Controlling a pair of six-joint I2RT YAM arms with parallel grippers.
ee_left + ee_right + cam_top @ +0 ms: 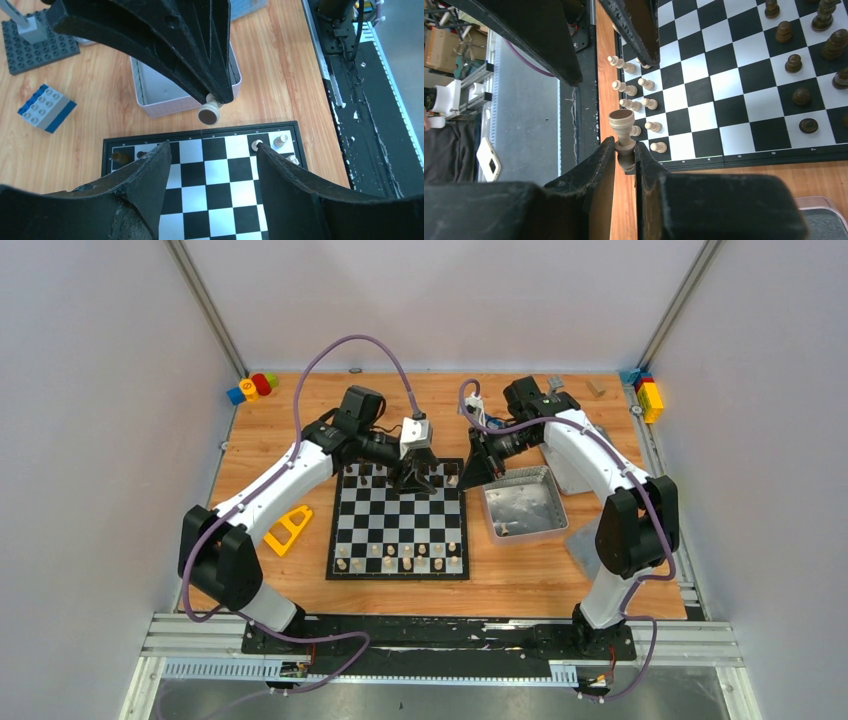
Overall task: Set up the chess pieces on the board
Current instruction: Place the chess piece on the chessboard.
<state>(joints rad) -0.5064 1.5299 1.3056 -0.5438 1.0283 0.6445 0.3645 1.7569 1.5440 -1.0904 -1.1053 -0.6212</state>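
Note:
The black-and-white board (398,525) lies mid-table. Cream chess pieces (405,562) fill its near rows and dark ones (365,476) stand along the far edge. My left gripper (415,484) hovers over the far rows, and in the left wrist view it (214,147) is open with only bare squares (215,170) between the fingers. My right gripper (468,474) hangs by the board's far right corner. It (625,148) is shut on the head of a cream piece (622,129), whose base points away from the fingers. The same piece (209,112) shows in the left wrist view.
A silver tin (524,508) sits right of the board with one pale piece (503,528) inside. A yellow part (287,528) lies left of the board. Coloured bricks (252,387) sit at the far left corner and more (648,396) at the far right. A grey studded plate (37,45) and a blue brick (46,107) lie beyond the tin.

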